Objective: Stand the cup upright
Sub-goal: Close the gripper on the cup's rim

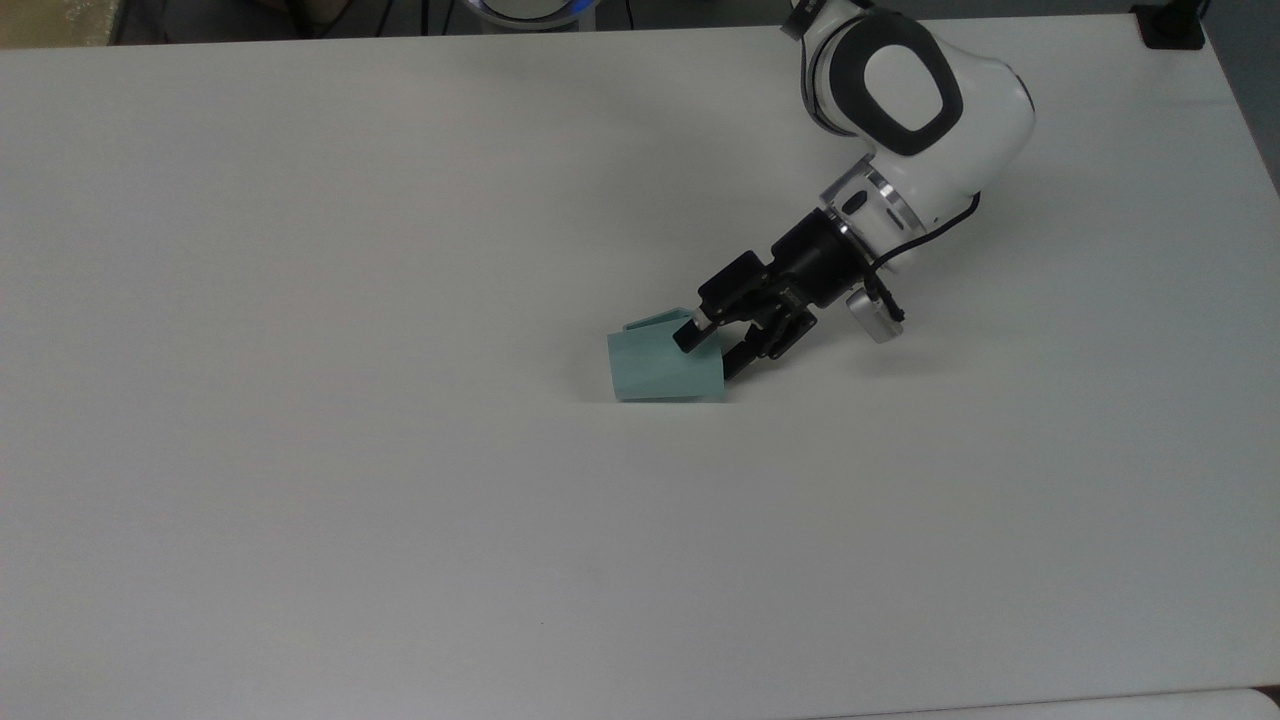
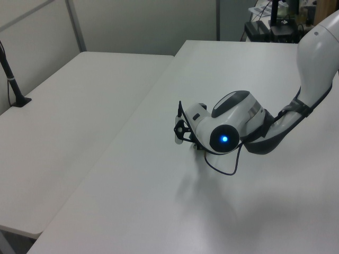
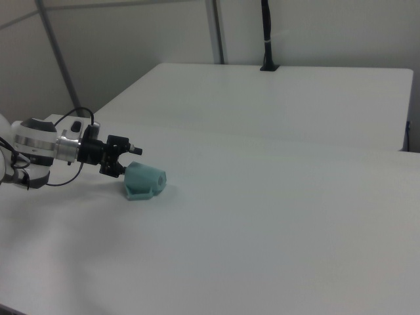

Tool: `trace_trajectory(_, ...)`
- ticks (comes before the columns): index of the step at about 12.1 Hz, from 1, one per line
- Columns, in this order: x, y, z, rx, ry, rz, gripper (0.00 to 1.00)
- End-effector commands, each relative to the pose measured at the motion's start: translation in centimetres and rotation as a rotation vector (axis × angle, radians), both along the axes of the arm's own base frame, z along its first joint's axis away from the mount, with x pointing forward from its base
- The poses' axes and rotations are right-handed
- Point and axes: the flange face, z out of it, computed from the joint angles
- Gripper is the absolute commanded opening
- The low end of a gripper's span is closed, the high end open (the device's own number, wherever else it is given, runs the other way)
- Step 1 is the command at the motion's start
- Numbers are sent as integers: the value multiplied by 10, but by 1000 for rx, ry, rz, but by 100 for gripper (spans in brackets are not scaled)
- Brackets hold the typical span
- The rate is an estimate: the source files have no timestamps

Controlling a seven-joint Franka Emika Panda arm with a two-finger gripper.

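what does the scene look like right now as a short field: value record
surface: white table
cup: pale teal cup lying on its side, wide rim toward the top view's right, narrower base toward the top view's left
handle: thin flat handle on the far side in the top view
gripper: gripper open, at the cup's rim end, one finger over the rim edge, the other beside it
arm: white arm reaching in from the top view's upper right
task state: cup not yet upright
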Motion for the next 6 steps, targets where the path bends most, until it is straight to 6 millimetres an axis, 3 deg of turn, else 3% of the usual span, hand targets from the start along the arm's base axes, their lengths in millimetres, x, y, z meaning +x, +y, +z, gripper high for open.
trace_trajectory(1,-1,-12,-9,-56,-6,-22,97)
trace_trajectory(2,-1,-14,-10,-63,-4,-26,90)
trace_trajectory(3,-1,-15,-10,-72,-5,-36,73)
trace_trajectory(5,-3,-19,-15,-100,-3,-35,31)
trace_trajectory(6,-4,-20,-16,-110,-7,-32,1)
